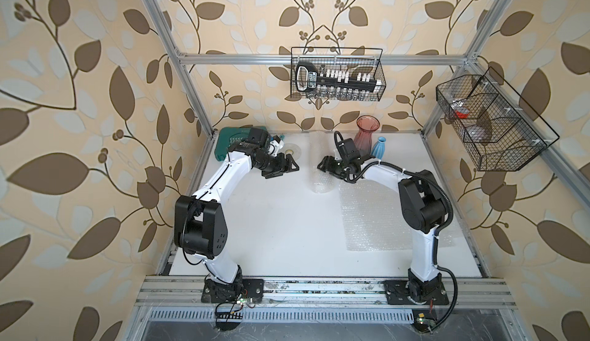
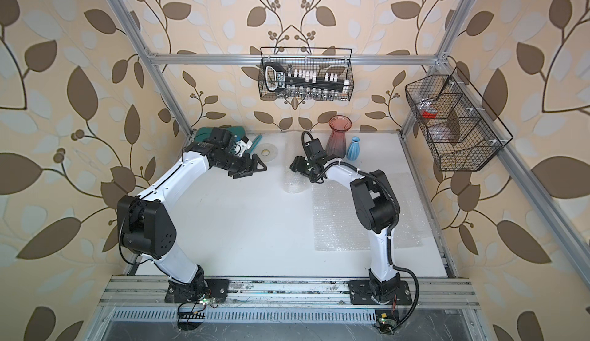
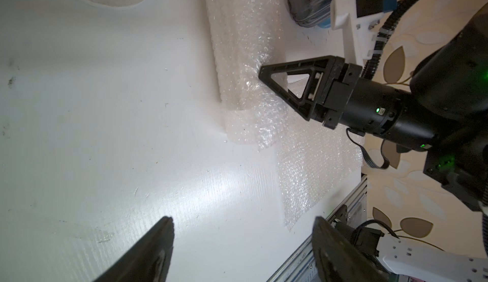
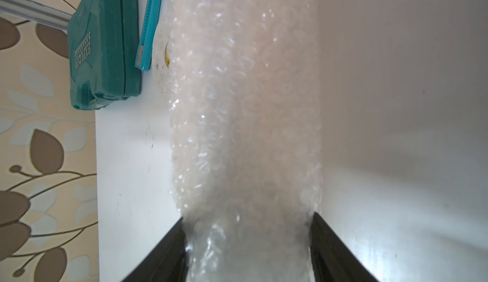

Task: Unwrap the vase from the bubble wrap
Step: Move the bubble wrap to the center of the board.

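A roll of bubble wrap (image 1: 321,181) (image 2: 295,184) lies on the white table, running from the back wall toward the front. The vase does not show through the wrap. My right gripper (image 1: 321,166) (image 4: 248,241) straddles the roll near its middle. Its fingers press into both sides, and the wrap (image 4: 245,109) narrows between them. In the left wrist view one right finger (image 3: 290,66) digs into the roll (image 3: 243,43). Just left of the roll, my left gripper (image 1: 294,167) (image 3: 243,230) hangs open over bare table with nothing between its fingers.
A flat bubble wrap sheet (image 1: 370,218) lies under the right arm. A red glass vase (image 1: 366,135) and a small blue vase (image 1: 380,147) stand at the back. A green case (image 1: 236,141), tape roll (image 1: 295,151) and blue cutter (image 4: 149,24) sit back left. Wire baskets (image 1: 336,74) (image 1: 491,122) hang overhead.
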Tool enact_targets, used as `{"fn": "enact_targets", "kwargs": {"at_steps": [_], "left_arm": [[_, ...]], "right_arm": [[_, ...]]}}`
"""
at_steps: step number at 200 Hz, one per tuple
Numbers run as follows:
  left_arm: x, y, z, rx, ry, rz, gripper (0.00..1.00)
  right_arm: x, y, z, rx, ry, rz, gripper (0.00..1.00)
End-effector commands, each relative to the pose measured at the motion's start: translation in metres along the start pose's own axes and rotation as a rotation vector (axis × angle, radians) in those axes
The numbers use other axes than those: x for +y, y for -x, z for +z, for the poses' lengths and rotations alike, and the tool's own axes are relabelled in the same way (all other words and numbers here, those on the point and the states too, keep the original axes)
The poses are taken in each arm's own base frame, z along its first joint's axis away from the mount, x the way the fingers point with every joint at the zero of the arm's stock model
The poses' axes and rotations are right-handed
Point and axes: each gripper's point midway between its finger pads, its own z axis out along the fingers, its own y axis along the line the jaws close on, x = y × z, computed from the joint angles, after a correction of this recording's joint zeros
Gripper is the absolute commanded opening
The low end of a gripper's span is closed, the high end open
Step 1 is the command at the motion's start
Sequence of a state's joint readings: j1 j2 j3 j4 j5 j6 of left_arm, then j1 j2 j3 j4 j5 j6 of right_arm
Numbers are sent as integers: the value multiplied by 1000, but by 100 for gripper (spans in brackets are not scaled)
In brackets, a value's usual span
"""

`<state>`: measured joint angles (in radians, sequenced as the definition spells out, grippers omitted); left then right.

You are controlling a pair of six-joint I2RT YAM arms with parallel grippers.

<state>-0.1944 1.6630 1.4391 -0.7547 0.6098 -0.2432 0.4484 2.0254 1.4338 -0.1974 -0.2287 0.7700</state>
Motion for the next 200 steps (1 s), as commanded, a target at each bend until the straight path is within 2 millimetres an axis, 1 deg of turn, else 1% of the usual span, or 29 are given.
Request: {"fn": "enact_targets", "kwargs": {"at_steps": [1, 43, 57, 65, 66, 78, 101, 123, 134, 135, 138, 147, 170, 182, 191, 195, 200], "left_arm": [[-14, 3, -14, -39, -62, 3, 83], [-7, -4, -3, -23, -83, -50, 83], [-4, -7, 0, -18, -81, -62, 83], [-3, -9, 1, -16, -80, -69, 83], [-3, -9, 2, -14, -80, -72, 83], [-2, -11, 3, -10, -82, -79, 83], [1, -16, 2, -13, -75, -84, 83], [3, -20, 4, -10, -74, -96, 83], [5, -21, 5, -10, -70, -102, 83], [5, -21, 5, -9, -69, -103, 83], [6, -22, 6, -10, -67, -106, 83], [10, -23, 7, -9, -57, -115, 83], [19, -26, 13, -6, -28, -140, 83], [25, -28, 16, 1, -9, -155, 84], [27, -30, 19, 9, -11, -162, 84], [28, -31, 21, 13, -11, -165, 84], [29, -33, 23, 19, -13, -169, 84]], "right_arm": [[8, -27, -9, 50, 34, 42, 63], [11, -61, -31, 58, 70, 47, 62], [8, -76, -37, 71, 79, 55, 61], [8, -86, -41, 79, 88, 46, 61], [5, -89, -40, 85, 83, 47, 61], [7, -103, -47, 93, 92, 57, 61], [6, -136, -60, 122, 86, 34, 61], [3, -160, -69, 139, 82, 18, 61], [-1, -161, -74, 131, 66, 13, 61], [0, -165, -75, 138, 67, 5, 61], [1, -168, -76, 140, 64, -5, 62], [-2, -167, -80, 132, 47, -19, 65], [-5, -154, -92, 79, 4, -49, 72], [-3, -147, -94, 68, -2, -91, 75], [-1, -145, -95, 72, -4, -109, 76], [-5, -137, -95, 59, -12, -98, 77], [-6, -132, -95, 56, -15, -97, 77]]}}
